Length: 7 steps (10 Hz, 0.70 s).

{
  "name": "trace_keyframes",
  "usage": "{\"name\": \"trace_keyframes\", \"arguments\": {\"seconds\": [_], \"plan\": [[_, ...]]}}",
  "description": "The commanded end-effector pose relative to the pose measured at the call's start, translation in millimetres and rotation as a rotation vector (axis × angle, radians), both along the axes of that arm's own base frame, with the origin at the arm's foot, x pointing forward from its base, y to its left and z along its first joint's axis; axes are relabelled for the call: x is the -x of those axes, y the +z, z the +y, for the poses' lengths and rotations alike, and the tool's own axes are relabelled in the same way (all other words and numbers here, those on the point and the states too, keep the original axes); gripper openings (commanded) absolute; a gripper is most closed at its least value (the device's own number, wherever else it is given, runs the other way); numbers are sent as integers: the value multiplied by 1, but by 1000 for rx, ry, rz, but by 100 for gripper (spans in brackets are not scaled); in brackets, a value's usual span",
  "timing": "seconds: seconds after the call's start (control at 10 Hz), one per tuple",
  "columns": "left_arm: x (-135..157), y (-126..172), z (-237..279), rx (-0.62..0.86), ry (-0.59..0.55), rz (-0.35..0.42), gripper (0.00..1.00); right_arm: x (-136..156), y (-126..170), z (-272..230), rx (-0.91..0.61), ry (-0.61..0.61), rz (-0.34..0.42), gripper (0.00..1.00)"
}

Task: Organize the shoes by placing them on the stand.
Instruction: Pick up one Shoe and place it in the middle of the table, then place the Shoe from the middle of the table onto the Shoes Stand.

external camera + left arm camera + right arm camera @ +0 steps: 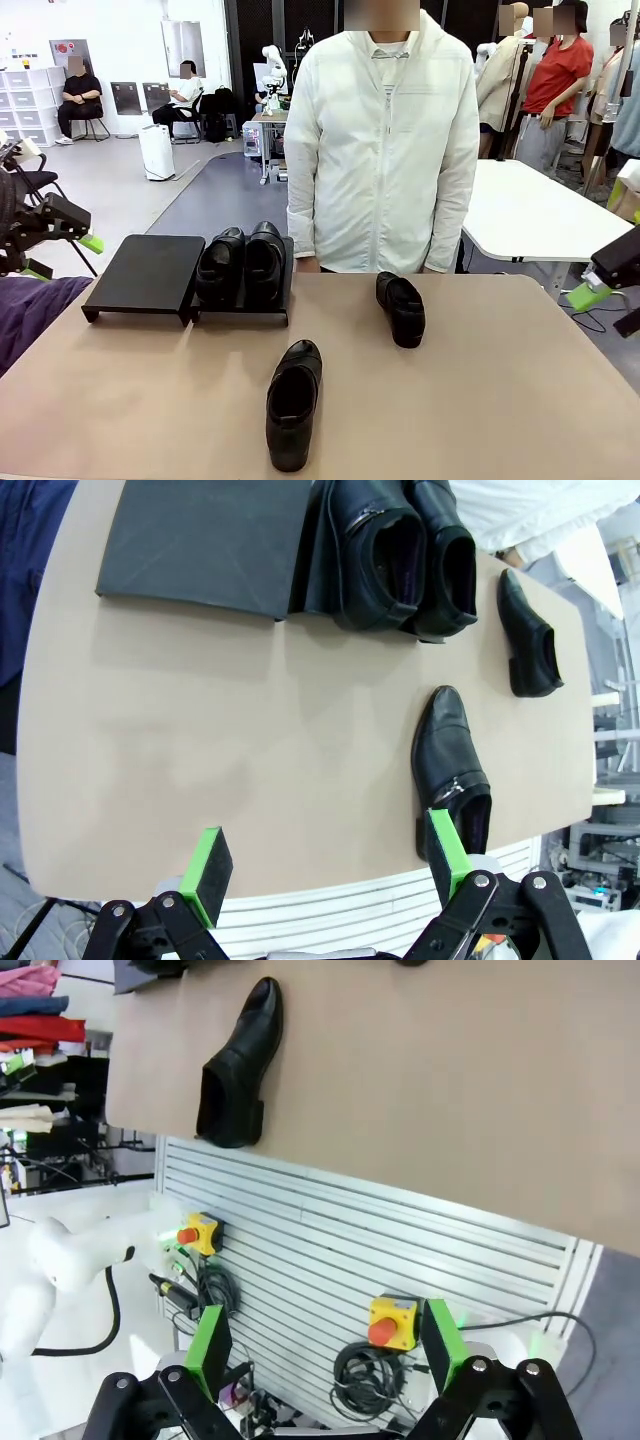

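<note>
The stand [145, 270] sits at the table's back left; its left panel is bare and its right panel carries two black shoes [240, 262] side by side. A third shoe [293, 402] lies on the table near the front middle. A fourth shoe [401, 308] lies farther back right, near the person. My left gripper [62, 255] hangs open off the table's left edge, holding nothing. At the right edge my right gripper [605, 300] is open and empty too. In the left wrist view the open left gripper [328, 865] looks down on the stand [200, 545] and the front shoe [450, 765]. The right gripper [325, 1350] sees that shoe [238, 1065].
A person in a white jacket [380, 150] stands at the table's far edge. Purple cloth [30, 310] lies at the left edge. Below the table's near edge are a white slatted panel [400, 1250] and yellow stop buttons [392, 1322]. Bare tabletop [480, 400] spreads front right.
</note>
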<state>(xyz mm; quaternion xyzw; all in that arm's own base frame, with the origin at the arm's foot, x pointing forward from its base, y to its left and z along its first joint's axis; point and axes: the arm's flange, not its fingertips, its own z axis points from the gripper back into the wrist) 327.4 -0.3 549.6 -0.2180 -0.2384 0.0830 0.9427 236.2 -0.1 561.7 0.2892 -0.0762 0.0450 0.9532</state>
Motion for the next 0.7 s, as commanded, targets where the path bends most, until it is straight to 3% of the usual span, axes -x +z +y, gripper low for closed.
{"name": "trace_keyframes", "arguments": {"seconds": [0.0,0.6], "plan": [[0,1,1,14,3,-2,100,-2,8,-2,-14,35,-9,100],[0,1,1,14,3,-2,100,-2,8,-2,-14,35,-9,100]]}}
